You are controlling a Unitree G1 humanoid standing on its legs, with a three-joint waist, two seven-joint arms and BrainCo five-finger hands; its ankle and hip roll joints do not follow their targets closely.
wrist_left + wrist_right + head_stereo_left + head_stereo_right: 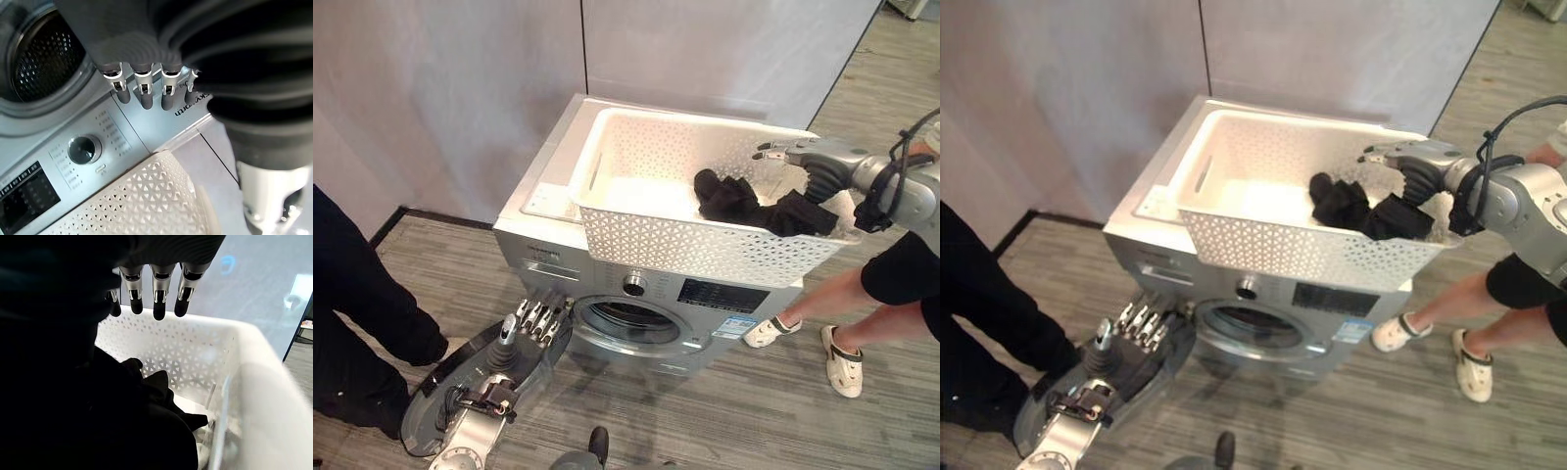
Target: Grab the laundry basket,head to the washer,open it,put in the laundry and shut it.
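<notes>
Basket (705,245) of white lattice plastic sits atop washer (636,304); right hand (793,154) hovers, fingers straight, above black clothes (754,206); left hand (533,323), fingers straight, rests on the open door (470,382).

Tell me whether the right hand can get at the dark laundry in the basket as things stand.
Probably yes. The right hand hovers open just above the laundry, the basket has no lid, and nothing lies between them.

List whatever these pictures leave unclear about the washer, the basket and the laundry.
- Silver front-loading washer: the white perforated plastic laundry basket on top hides most of its lid in both eye views.
- Washer drum: too dark to tell what is inside; the left hand on the open round door cuts it off in the left wrist view.
- Black laundry: one garment or several cannot be told.
- Right hand: its wrist view is mostly dark.
</notes>
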